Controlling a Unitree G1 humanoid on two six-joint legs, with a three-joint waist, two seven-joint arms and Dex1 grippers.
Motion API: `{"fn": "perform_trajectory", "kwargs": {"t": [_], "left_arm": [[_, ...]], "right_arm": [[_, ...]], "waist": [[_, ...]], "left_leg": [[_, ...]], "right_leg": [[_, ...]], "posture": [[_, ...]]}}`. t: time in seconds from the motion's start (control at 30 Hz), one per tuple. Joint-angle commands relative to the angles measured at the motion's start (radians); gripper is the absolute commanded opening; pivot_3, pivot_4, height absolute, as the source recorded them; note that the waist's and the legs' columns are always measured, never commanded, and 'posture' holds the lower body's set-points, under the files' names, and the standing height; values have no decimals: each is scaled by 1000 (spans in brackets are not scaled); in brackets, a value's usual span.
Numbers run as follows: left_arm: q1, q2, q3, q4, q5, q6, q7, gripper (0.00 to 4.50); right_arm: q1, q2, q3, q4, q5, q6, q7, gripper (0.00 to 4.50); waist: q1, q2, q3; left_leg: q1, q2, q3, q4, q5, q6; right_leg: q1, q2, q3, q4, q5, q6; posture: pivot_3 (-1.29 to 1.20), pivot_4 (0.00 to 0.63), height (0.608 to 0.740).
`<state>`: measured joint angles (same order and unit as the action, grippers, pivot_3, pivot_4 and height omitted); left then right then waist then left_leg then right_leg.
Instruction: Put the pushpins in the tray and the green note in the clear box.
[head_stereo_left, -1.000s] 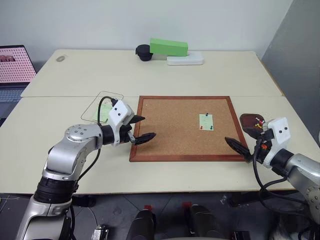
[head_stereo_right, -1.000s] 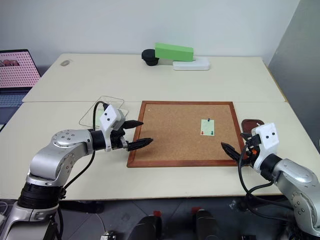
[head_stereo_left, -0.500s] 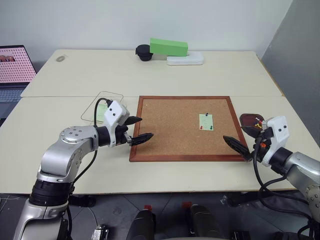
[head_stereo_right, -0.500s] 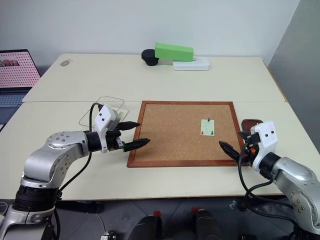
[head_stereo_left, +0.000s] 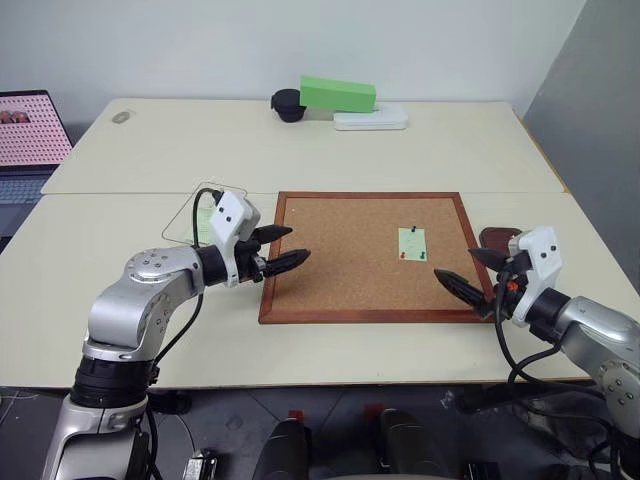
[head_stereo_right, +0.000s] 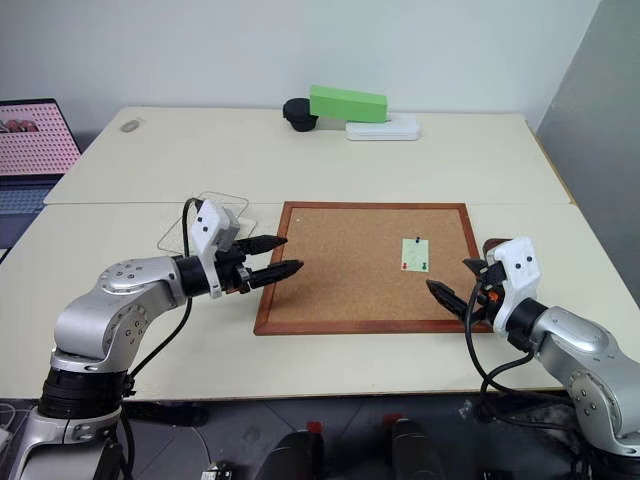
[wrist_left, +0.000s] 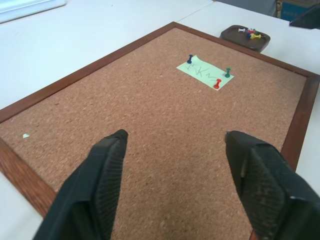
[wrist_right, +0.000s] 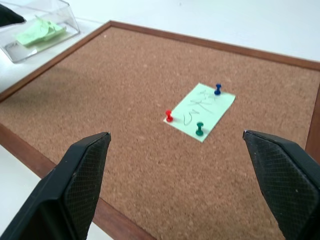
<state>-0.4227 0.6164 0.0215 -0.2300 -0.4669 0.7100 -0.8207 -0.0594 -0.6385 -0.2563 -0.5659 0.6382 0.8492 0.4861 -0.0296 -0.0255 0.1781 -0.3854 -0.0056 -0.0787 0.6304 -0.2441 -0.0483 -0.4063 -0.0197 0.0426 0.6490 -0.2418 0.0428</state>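
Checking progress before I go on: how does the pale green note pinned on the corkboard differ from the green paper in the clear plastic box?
The pale green note lies flat on the brown corkboard, held by three pushpins; the green paper looks crumpled, unpinned, inside the clear plastic box beside the board. Both are pale green.
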Motion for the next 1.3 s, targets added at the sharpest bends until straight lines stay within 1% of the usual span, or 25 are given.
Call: {"fn": "perform_trajectory", "kwargs": {"t": [0.03,0.13,0.17,0.2,0.33,0.4,0.43,0.47,0.63,0.77,0.83,0.93,1.13,1.23,1.3], "left_arm": [[-1,-48,-67,-40,29,-47,25,2350],[-26,-111,-110,13,62,-82,58,1801],[-31,-133,-121,42,79,-101,70,1666],[-35,-157,-132,69,95,-121,85,1388],[-48,-257,-188,192,194,-259,161,749],[-69,-302,-201,253,224,-311,178,246],[-82,-319,-206,286,237,-334,179,73],[-94,-338,-213,323,249,-358,179,29],[-163,-391,-259,499,316,-414,171,29],[-172,-422,-302,615,375,-425,181,29],[-169,-433,-302,652,383,-425,173,29],[-164,-443,-291,670,374,-405,159,29],[-161,-444,-246,611,311,-307,105,29],[-165,-432,-250,599,311,-291,75,29],[-170,-428,-246,596,315,-290,71,29]], "right_arm": [[-37,-7,-5,30,-25,-48,5,4500],[-55,0,17,94,-75,-101,7,4500],[-68,17,23,114,-90,-116,-11,4500],[-85,40,22,132,-94,-125,-31,4500],[-146,100,67,207,-187,-202,-98,4500],[-192,123,91,255,-230,-237,-121,4500],[-215,134,102,278,-242,-252,-125,4500],[-234,147,112,306,-255,-270,-126,4500],[-343,199,168,509,-344,-368,-133,4500],[-413,242,175,651,-375,-439,-132,4500],[-447,255,189,712,-387,-470,-110,4500],[-487,266,206,796,-396,-514,-60,4500],[-543,291,224,897,-390,-544,16,4500],[-564,303,239,943,-401,-548,34,4500],[-582,303,261,994,-437,-572,28,4500]], "waist": [[0,0,0],[0,0,0],[0,0,0],[0,0,0],[-2,0,0],[-1,0,0],[-1,0,0],[-1,0,0],[-2,0,0],[-2,0,-1],[-1,2,-2],[-2,4,-3],[-3,4,-3],[-4,4,-3],[-4,4,-3]], "left_leg": [[0,0,0,0,0,0],[0,0,0,1,0,0],[0,0,1,1,0,0],[1,0,1,1,0,0],[1,0,1,1,0,0],[1,-1,1,1,0,0],[1,-1,1,1,0,0],[1,-1,1,2,0,0],[1,0,1,1,0,0],[1,-1,1,1,0,0],[1,-1,1,1,0,0],[2,-2,1,2,0,0],[3,-2,1,3,0,0],[4,-2,1,3,0,0],[4,-1,1,3,0,0]], "right_leg": [[0,0,0,0,0,0],[0,0,1,0,0,0],[0,0,1,0,0,0],[0,0,0,1,0,0],[0,1,1,1,0,0],[0,0,2,1,1,-1],[0,0,2,1,1,-2],[0,0,1,1,3,-4],[0,0,1,1,3,-5],[0,0,1,2,3,-5],[0,0,1,2,4,-5],[1,-1,1,3,4,-5],[2,-1,1,5,4,-5],[1,-1,1,8,3,-5],[1,0,1,8,3,-5]], "posture": [[0,150,740],[0,150,740],[0,150,740],[0,150,740],[0,150,740],[0,150,740],[0,150,740],[0,150,740],[0,150,740],[0,150,740],[0,150,740],[0,150,740],[0,150,740],[0,150,740],[0,150,740]]}}
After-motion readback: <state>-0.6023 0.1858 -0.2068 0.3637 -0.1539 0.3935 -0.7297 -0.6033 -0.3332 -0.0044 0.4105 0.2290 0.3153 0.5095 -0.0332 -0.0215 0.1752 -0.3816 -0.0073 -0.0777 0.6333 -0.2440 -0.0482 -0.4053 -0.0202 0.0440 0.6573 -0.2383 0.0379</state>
